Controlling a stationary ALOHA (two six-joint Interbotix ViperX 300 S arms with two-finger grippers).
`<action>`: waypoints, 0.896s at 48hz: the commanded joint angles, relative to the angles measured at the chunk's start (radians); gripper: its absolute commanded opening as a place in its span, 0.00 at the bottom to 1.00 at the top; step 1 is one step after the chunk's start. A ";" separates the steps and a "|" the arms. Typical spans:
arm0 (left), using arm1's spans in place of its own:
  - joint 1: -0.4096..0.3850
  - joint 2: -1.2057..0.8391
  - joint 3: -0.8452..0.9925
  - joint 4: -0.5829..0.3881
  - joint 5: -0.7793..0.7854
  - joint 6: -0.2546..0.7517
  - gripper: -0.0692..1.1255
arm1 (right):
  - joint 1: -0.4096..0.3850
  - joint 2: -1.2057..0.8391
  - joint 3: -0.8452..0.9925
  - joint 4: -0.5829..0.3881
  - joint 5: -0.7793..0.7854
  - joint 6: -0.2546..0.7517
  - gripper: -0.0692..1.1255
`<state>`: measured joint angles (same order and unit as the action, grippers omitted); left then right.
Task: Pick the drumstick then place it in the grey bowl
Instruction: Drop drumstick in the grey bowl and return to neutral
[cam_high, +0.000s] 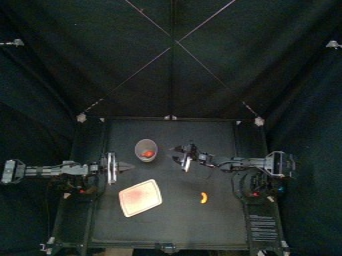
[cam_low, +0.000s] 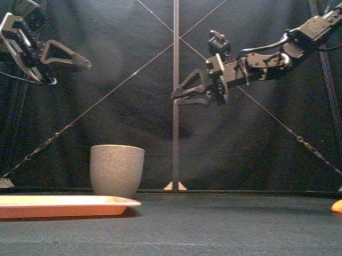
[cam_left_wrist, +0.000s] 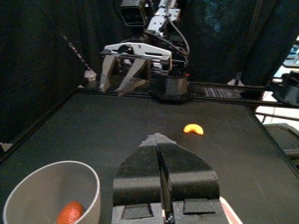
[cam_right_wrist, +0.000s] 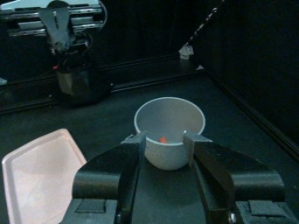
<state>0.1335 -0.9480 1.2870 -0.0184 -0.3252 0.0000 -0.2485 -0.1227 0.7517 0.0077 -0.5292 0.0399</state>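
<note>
The tall grey speckled cup (cam_high: 144, 152) stands upright at the table's back left of centre, also in the front view (cam_low: 116, 168). A red-orange toy (cam_left_wrist: 70, 212) lies inside it, only partly visible; it shows as a small spot (cam_right_wrist: 167, 140) in the right wrist view. My right gripper (cam_high: 189, 155) hangs open and empty, above and to the right of the cup (cam_right_wrist: 170, 129), well over its rim (cam_low: 187, 90). My left gripper (cam_left_wrist: 160, 142) is shut with nothing in it, raised at the left (cam_low: 70, 55).
A flat pink tray (cam_high: 140, 200) lies at the front left of the table (cam_low: 60, 206). A small orange curved toy (cam_high: 203, 198) rests on the table right of the tray, also seen from the left wrist (cam_left_wrist: 193, 130).
</note>
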 joint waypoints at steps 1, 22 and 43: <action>0.020 0.005 -0.011 -0.002 -0.011 0.003 0.05 | 0.020 -0.058 0.048 0.005 -0.072 0.000 0.72; 0.031 0.005 -0.009 -0.002 -0.025 0.003 0.05 | 0.037 -0.071 0.084 -0.002 -0.094 -0.002 0.72; 0.031 0.005 0.000 -0.002 -0.026 0.003 0.05 | 0.054 -0.071 0.098 -0.002 -0.094 -0.002 0.72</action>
